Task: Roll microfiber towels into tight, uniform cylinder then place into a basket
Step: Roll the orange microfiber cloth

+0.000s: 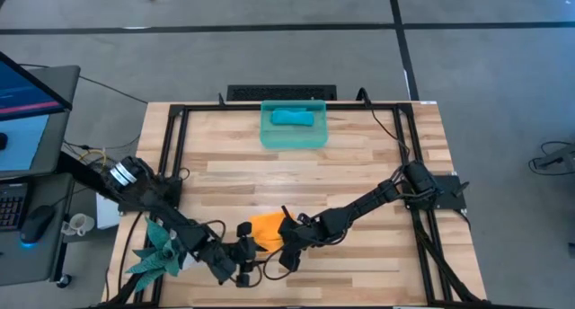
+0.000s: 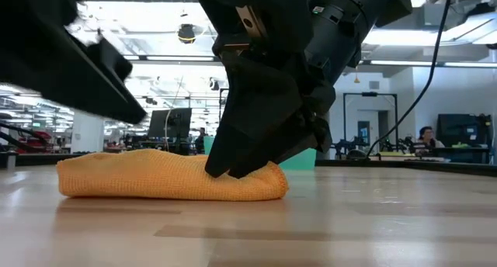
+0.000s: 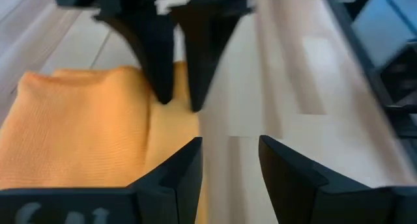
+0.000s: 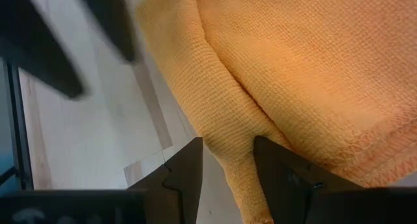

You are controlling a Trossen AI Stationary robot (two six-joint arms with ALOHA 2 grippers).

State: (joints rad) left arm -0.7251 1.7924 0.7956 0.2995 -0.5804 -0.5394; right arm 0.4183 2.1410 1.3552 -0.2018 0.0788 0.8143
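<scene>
a: where was the orange towel (image 1: 267,230) at that point?

b: near the front edge of the table (image 1: 359,156), folded into a low, mostly flat pad, lying between the two arms. the teal-blue towel (image 1: 293,118) sat rolled inside the basket (image 1: 292,138) at the far side of the table, well apart from the orange one.

a: and the right gripper (image 4: 227,162)?

b: it was down on one end of the orange towel. its fingers (image 4: 186,175) stood apart with a ridge of the cloth running between them, so they straddled the fold; whether they were actually pinching it, i couldn't tell.

a: the left gripper (image 3: 229,167)?

b: just beside the other edge of the towel, facing the right one. its fingers (image 3: 179,175) were parted with only bare table between them, holding nothing.

a: anything else on the table?

b: a teal spiky plant figure (image 1: 160,252) by the front left corner, next to the left arm.
</scene>
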